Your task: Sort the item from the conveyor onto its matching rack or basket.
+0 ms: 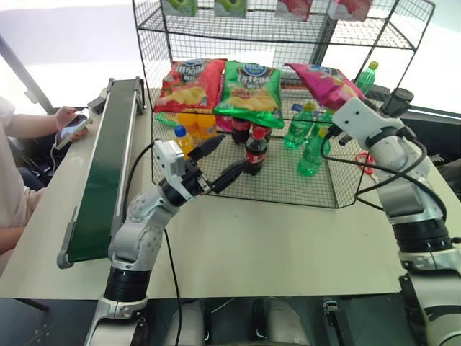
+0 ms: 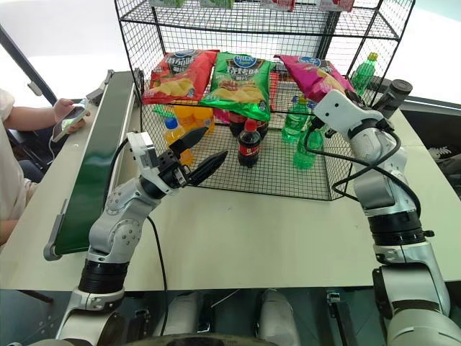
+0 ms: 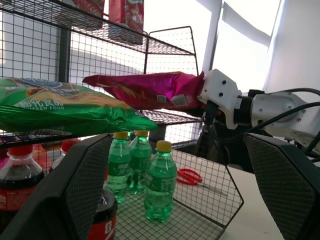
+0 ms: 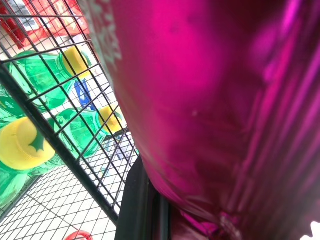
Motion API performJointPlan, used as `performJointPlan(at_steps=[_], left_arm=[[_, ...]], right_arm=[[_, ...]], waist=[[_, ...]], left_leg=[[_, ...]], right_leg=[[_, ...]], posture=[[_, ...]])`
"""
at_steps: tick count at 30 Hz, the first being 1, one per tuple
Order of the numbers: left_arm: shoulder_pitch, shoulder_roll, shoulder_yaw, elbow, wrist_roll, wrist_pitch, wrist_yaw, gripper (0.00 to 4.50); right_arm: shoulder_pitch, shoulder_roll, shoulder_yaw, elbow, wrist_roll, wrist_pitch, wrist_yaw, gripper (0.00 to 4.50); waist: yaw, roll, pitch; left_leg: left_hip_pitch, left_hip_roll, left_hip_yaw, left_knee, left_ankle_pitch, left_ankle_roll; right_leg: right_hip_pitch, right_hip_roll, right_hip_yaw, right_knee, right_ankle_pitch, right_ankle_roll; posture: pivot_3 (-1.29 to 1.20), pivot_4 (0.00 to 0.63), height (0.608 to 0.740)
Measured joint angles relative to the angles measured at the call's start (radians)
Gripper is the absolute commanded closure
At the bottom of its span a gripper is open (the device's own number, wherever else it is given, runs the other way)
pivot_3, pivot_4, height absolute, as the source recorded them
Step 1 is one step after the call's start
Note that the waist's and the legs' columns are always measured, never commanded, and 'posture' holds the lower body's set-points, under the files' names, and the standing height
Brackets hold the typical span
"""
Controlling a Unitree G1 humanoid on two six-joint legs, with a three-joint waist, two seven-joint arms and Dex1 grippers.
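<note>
The conveyor (image 1: 108,166) is running down the frame's left side, with the rack (image 1: 288,108) standing at upper centre. On its middle tier, three chip bags are lying abreast, the item (image 1: 324,83) rightmost. Bottles (image 1: 306,137) are standing below them.

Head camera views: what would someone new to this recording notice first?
The magenta chip bag stands out, pinched in the right claw and held over the right end of the black wire rack's middle tier, beside a green bag and a red bag. Next comes the left claw, open in front of the cola bottles on the bottom tier. The dark green conveyor at left carries nothing.
</note>
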Motion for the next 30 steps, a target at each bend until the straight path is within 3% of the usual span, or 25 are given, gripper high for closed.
performJointPlan(at_steps=[5,14,30], left_arm=[[0.001,0.001,0.000,-0.004,0.000,0.000,0.006,0.00],[0.011,0.006,-0.010,-0.007,0.009,0.000,0.004,0.00],[0.022,0.020,-0.050,-0.006,0.054,-0.022,-0.019,0.00]], right_arm=[[-0.025,0.002,0.001,0.012,-0.003,0.001,-0.023,4.44],[-0.029,0.037,-0.030,0.005,0.056,0.021,0.003,0.10],[-0.011,0.097,-0.064,-0.087,0.262,-0.022,0.114,0.10]], waist=[[0.001,0.000,0.000],[-0.003,0.000,0.000],[-0.020,0.000,0.000]], left_leg=[[0.000,0.000,0.000,0.000,0.000,0.000],[0.000,0.000,0.000,0.000,0.000,0.000],[0.000,0.002,0.000,0.000,-0.003,0.005]], right_leg=[[0.000,0.000,0.000,0.000,0.000,0.000],[0.000,0.000,0.000,0.000,0.000,0.000],[0.000,0.000,0.000,0.001,0.000,0.000]], posture=[[0.00,0.150,0.740],[0.00,0.150,0.740],[0.00,0.150,0.740]])
